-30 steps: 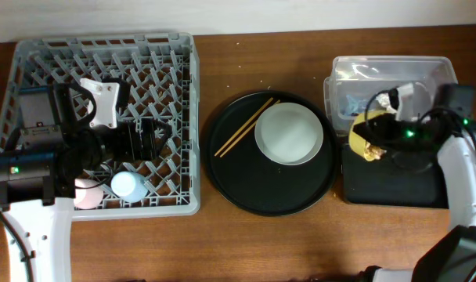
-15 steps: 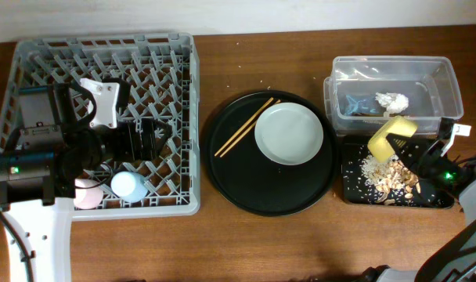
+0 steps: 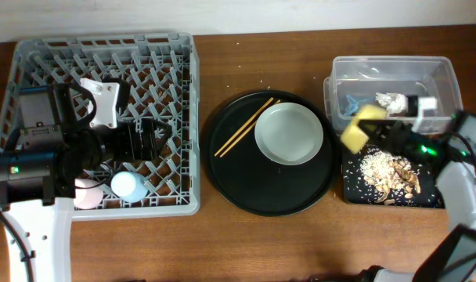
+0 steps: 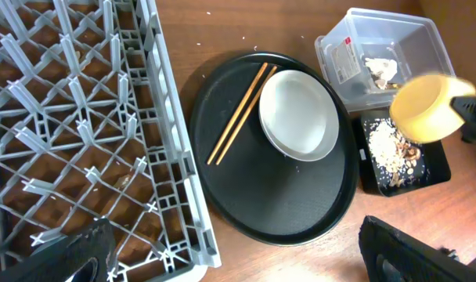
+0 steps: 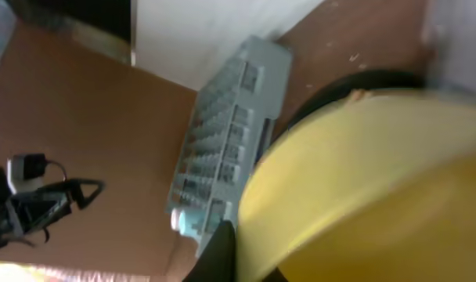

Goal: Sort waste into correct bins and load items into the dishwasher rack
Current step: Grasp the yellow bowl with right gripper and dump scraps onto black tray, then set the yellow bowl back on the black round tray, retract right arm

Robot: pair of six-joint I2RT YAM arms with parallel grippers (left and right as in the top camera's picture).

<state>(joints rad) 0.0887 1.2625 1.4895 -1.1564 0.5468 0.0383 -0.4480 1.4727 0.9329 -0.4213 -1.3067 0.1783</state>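
Only overhead shows the pink cup [image 3: 84,195] — racked.

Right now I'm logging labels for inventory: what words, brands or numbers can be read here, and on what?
No text is readable in any view.
White sticker with a red mark, on the wall of the clear tub: print too small to read.
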